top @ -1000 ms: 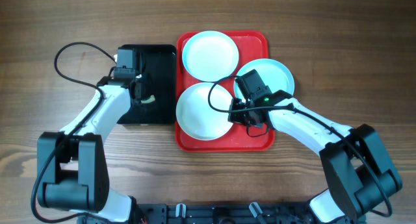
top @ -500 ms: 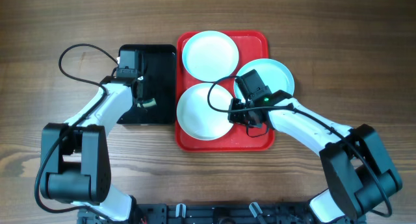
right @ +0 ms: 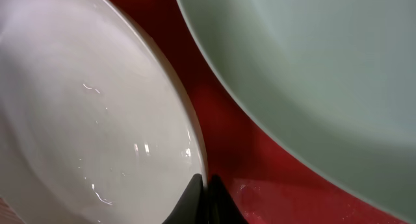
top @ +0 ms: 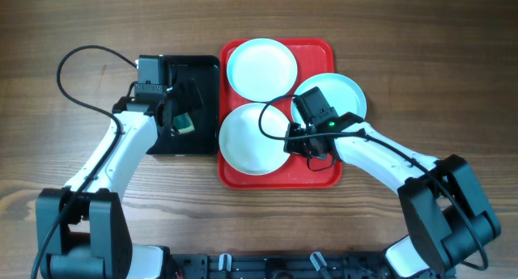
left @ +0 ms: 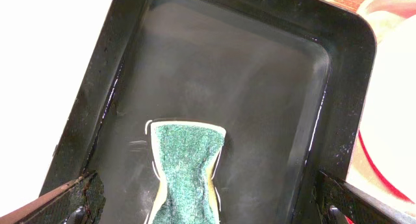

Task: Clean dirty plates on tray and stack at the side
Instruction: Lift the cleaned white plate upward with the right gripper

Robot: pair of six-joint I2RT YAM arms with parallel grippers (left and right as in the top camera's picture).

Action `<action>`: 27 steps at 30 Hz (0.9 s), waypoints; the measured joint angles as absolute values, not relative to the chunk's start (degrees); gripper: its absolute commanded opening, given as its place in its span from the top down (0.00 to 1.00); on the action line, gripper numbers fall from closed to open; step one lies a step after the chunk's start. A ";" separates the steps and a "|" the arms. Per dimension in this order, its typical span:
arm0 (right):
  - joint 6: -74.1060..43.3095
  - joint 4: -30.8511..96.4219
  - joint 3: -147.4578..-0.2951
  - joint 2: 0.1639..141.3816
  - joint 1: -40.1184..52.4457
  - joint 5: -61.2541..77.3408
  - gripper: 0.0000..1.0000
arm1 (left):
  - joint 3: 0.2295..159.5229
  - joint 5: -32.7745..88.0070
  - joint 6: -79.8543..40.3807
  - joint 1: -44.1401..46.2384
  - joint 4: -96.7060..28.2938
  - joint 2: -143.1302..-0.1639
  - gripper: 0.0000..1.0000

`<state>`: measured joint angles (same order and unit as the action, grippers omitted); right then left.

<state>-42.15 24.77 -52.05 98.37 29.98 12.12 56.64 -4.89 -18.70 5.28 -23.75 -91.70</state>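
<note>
Black tray: shallow water and a green scouring sponge point(left: 188, 159) are held in the small black rectangular plastic tray point(left: 338, 68).
Left gripper point(left: 208, 193): spread wide above the sponge, nothing gripped.
Red tray point(top: 324, 46): three round plates are held in this large red plastic tray: far white plate point(top: 261, 68), near white plate point(top: 252, 139), and light aqua plate point(top: 346, 93), which overhangs the right rim.
Right gripper point(right: 205, 185): pinched closed on the near white plate's right rim, just beside the aqua plate.
Room: bare wooden table point(top: 437, 52) is seen right of the tray.

Glossy smooth plates point(top: 261, 67), shiny red plastic tray point(top: 317, 52), rough green sponge point(left: 187, 159) — wood-grain table point(top: 421, 36)

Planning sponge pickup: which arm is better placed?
Left. The left gripper, open, hangs over the sponge in the black tray; the right gripper is shut on the rim of the near white plate.
</note>
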 measured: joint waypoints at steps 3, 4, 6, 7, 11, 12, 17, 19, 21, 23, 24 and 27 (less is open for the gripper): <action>-40.36 24.80 -52.05 98.37 29.95 13.50 0.96 | 56.64 -4.91 -18.72 5.28 -23.75 -91.70 0.00; -39.53 24.84 -52.05 98.37 29.95 14.02 0.96 | 56.66 -4.91 -18.70 5.28 -23.75 -91.70 0.00; -38.39 24.80 -52.05 98.37 29.95 14.94 0.96 | 56.64 -4.91 -18.72 5.28 -23.75 -91.70 0.00; -37.98 24.80 -52.05 98.37 29.95 15.27 0.96 | 56.66 -4.91 -18.70 5.28 -23.75 -91.70 0.00; -37.17 26.15 -52.16 98.37 29.98 15.68 0.96 | 56.66 -4.91 -18.70 5.28 -23.75 -91.70 0.00; -37.15 27.03 -52.27 98.28 29.98 15.62 0.96 | 56.64 -4.91 -18.70 5.28 -23.75 -91.70 0.00; -36.27 30.92 -53.69 94.91 29.98 13.21 0.96 | 56.64 -4.91 -18.70 5.28 -23.75 -91.70 0.00; -35.75 31.94 -54.68 92.53 29.98 12.56 0.96 | 56.64 -4.89 -18.70 5.28 -23.75 -91.70 0.00; -35.59 33.08 -55.79 90.35 29.98 11.75 0.96 | 56.64 -4.89 -18.70 5.28 -23.75 -91.70 0.00; -35.33 34.20 -56.69 88.75 29.98 10.41 0.96 | 56.64 -4.89 -18.72 5.28 -23.75 -91.70 0.00; -35.14 34.83 -57.04 87.96 29.98 9.78 0.96 | 56.64 -4.89 -18.70 5.28 -23.75 -91.70 0.00; -34.15 35.81 -57.43 86.00 29.98 7.86 0.96 | 56.64 -4.91 -18.70 5.28 -23.75 -91.70 0.00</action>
<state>-34.15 35.81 -57.43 86.00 29.98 7.86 56.64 -4.91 -18.70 5.28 -23.75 -91.70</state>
